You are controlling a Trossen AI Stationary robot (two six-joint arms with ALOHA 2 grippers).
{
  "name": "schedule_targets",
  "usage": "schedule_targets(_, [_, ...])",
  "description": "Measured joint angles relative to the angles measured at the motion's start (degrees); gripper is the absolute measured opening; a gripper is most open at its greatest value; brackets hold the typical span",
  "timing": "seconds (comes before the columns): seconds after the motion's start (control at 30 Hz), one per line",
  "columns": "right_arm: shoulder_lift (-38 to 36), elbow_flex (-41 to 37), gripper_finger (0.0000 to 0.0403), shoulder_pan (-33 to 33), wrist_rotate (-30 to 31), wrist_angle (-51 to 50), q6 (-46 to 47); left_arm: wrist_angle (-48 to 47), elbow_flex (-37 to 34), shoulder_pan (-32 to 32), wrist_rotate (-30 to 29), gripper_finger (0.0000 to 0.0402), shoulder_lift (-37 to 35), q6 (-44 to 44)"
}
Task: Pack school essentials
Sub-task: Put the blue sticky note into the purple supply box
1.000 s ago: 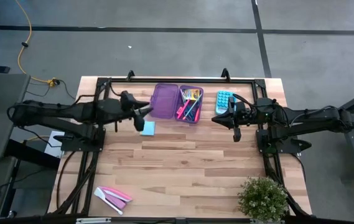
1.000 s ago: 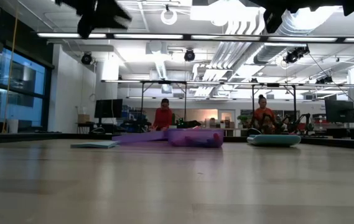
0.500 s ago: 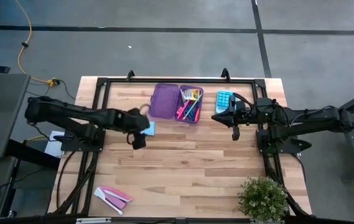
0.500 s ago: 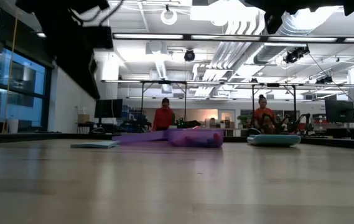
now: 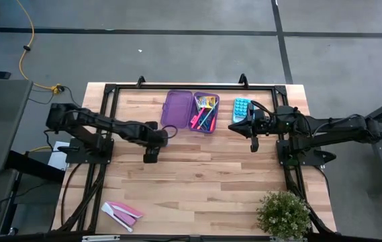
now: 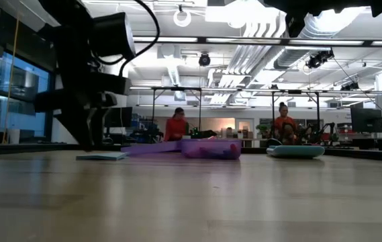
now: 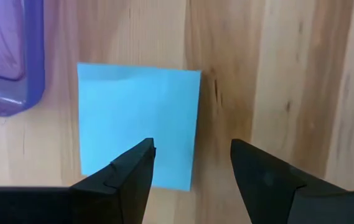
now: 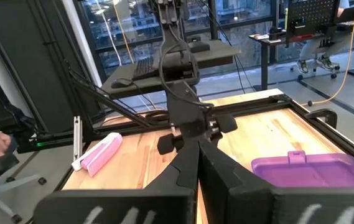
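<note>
- Left gripper [image 7: 192, 163] hung right over the light-blue notepad [image 7: 138, 132], fingers spread and nothing between them. One finger was above the pad and the other above bare wood, straddling the pad's edge.
- That notepad lay flat on the table [image 5: 211, 175], just beside the open purple case [image 5: 192, 111]. In the wrist view a corner of the case's lid [image 7: 9, 59] sat close to the pad, though I couldn't tell if they touched.
- Right gripper [image 5: 254, 142] was clamped tight on nothing, parked beside the light-blue calculator [image 5: 242, 109]. It looked like it was just waiting.
- Markers and pencils [image 5: 204, 113] were already in the case's tray.
- My worry was that the pad is thin and flush with the wood. If the fingers come down as lined up, one could land on top and just pin or push it instead of catching the edge.
- A slide toward the lid could jam the pad against it or nudge the case.
</note>
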Motion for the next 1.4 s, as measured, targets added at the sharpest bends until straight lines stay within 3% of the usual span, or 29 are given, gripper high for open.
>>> schedule_targets(0.23, [-0.01, 0.0, 0.0, 0.0, -0.2, -0.17, 0.09, 2.24, 0.0, 1.53, 0.02, 0.0192, 2.74, 4.64])
schedule_targets(0.53, [-0.01, 0.0, 0.0, 0.02, -0.2, -0.39, 0.15, 2.92, 0.22, 2.04, -0.64, 0.0165, 5.16, 4.0])
schedule_targets(0.9, [-0.01, 0.0, 0.0, 0.0, -0.19, -0.37, 0.22, 3.94, -0.02, 1.96, -2.53, 0.0008, 4.9, 4.62])
schedule_targets(1.4, [-0.01, 0.0, 0.0, 0.0, -0.17, -0.39, 0.11, 1.89, 2.36, 1.73, -1.4, 0.0, 0.23, 3.7])
